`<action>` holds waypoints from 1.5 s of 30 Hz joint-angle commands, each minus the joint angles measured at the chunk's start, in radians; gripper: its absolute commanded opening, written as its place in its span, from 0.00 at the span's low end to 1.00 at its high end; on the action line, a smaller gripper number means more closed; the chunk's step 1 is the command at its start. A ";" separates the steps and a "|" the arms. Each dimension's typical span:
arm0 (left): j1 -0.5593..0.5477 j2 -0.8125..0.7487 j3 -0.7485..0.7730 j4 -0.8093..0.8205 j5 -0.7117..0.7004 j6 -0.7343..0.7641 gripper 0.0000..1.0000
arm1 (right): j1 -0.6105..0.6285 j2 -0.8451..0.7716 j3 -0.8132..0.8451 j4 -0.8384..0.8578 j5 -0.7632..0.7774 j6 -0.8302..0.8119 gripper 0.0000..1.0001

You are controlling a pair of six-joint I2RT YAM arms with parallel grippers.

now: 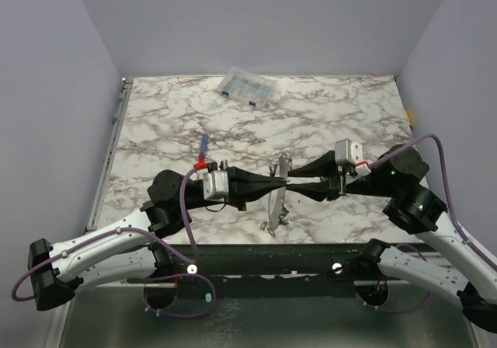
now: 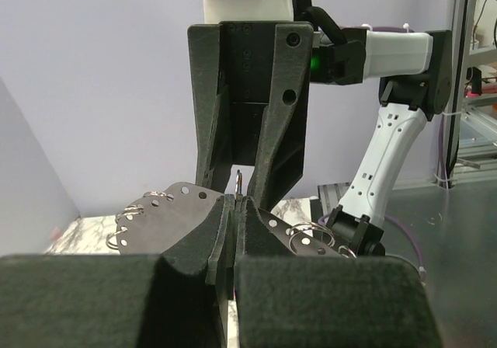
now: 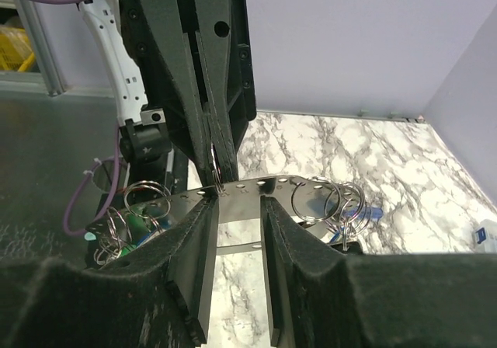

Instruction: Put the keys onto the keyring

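The keyring (image 1: 277, 196) is a thin grey metal band with holes, bent into a hoop and held upright over the table's front middle. Small split rings hang from it (image 3: 314, 200). My left gripper (image 1: 280, 183) comes from the left, shut on a small split ring (image 3: 214, 174) at the band's top edge. That ring pokes up between its closed fingertips (image 2: 238, 186). My right gripper (image 3: 237, 208) faces it from the right, jaws apart, their tips against the band (image 3: 264, 189) with nothing between them. Keys with green (image 3: 140, 222) and blue (image 3: 371, 212) tags dangle from the hoop.
A clear plastic compartment box (image 1: 247, 88) lies at the table's far edge. A slim red-and-blue screwdriver (image 1: 203, 151) lies behind the left wrist. The table's front edge (image 1: 256, 247) runs just below the hoop.
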 commanded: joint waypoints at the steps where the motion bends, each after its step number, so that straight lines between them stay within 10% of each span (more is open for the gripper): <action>1: -0.002 0.007 0.012 -0.010 0.015 0.035 0.00 | 0.004 0.013 0.042 -0.055 -0.018 -0.016 0.35; 45: -0.002 0.019 0.003 -0.083 -0.046 0.086 0.00 | 0.004 0.040 0.094 -0.176 0.018 -0.042 0.28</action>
